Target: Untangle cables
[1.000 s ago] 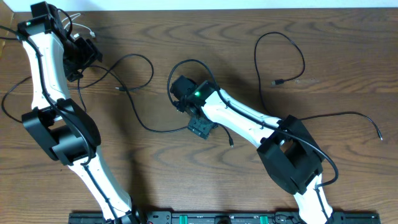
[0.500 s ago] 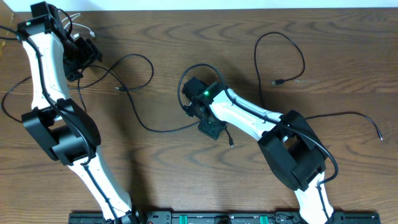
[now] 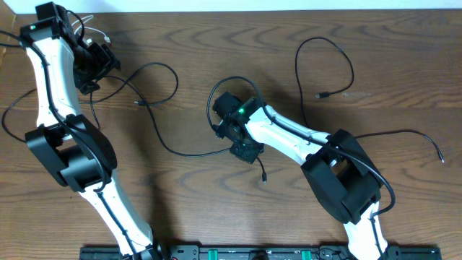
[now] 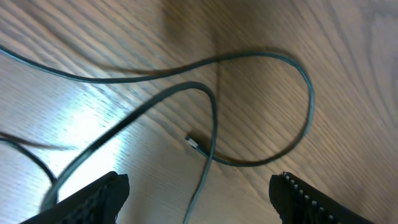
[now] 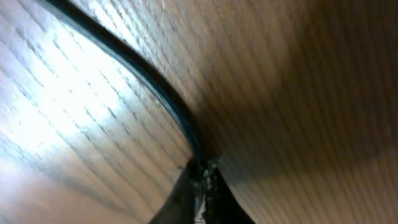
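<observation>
One black cable (image 5: pixel 146 78) sits pinched in the right gripper (image 5: pixel 200 180); left gripper (image 4: pixel 199 198) gapes.

Left arm (image 3: pixel 52 76) and right arm (image 3: pixel 285 137) show white shells, bulky black joints, thin black wiring; a green light (image 3: pixel 240 110) glows on the right.

Probably a lab: robot arms (image 3: pixel 54 79) on wooden table (image 3: pixel 216 209).
</observation>
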Action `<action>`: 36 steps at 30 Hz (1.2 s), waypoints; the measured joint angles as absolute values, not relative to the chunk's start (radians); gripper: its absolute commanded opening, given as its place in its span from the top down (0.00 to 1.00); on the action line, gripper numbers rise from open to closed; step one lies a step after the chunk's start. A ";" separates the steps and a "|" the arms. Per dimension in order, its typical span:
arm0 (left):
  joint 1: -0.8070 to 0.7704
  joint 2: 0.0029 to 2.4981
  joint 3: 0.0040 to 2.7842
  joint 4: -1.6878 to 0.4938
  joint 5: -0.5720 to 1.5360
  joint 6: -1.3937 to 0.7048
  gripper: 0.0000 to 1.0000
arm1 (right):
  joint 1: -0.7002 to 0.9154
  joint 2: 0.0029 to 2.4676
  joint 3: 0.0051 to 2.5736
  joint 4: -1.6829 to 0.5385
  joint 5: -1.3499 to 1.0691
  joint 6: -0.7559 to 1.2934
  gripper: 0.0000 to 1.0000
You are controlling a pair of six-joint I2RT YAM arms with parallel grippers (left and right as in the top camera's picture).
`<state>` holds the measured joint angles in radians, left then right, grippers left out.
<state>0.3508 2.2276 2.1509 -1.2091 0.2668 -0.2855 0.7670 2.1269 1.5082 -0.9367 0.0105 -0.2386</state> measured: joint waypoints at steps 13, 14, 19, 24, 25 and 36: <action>0.313 2.228 2.151 -1.276 0.492 -0.140 0.22 | 0.745 2.124 1.611 -0.948 -0.040 -0.172 0.99; 0.307 2.228 2.151 -1.284 0.495 -0.133 0.22 | 0.738 2.116 1.619 -0.948 -0.052 -0.170 0.99; 0.269 2.228 2.151 -1.333 0.502 -0.122 0.22 | 0.694 2.048 1.637 -0.945 -0.105 -0.159 0.99; 0.209 2.228 2.151 -1.405 0.506 -0.123 0.22 | 0.637 1.961 1.650 -0.911 -0.157 -0.141 0.99; 0.195 2.228 2.151 -1.420 0.508 -0.125 0.22 | 0.625 1.947 1.654 -0.902 -0.165 -0.136 0.99; -0.010 2.228 2.151 -1.491 0.584 -0.221 0.40 | 0.583 1.928 1.660 -0.869 -0.199 -0.043 0.59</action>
<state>-0.0097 2.2276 2.1506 -1.4914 0.5838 -0.2211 0.5835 1.9282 1.6600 -0.8692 -0.1993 -0.0429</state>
